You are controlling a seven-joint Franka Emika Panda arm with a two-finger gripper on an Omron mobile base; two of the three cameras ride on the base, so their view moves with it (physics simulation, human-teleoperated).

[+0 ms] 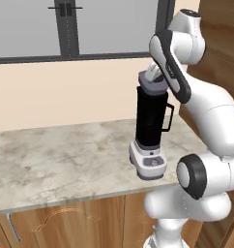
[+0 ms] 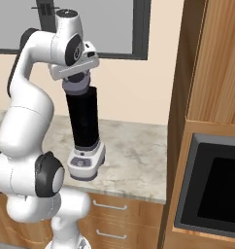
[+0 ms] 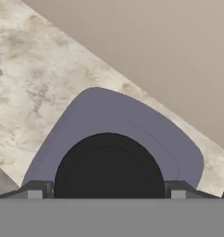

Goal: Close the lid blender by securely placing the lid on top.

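The blender (image 1: 150, 128) stands on the marble counter (image 1: 51, 160) near its front edge, and the lid (image 1: 153, 85) is held just above the jar's top, tilted and not yet seated. The gripper (image 2: 76, 78) hangs directly above, its fingertips (image 3: 35, 190) holding either side of the lid's dark centre knob (image 3: 109, 166).

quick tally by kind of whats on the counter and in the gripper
blender: 1
lid, held in the gripper just above the jar: 1
total: 2
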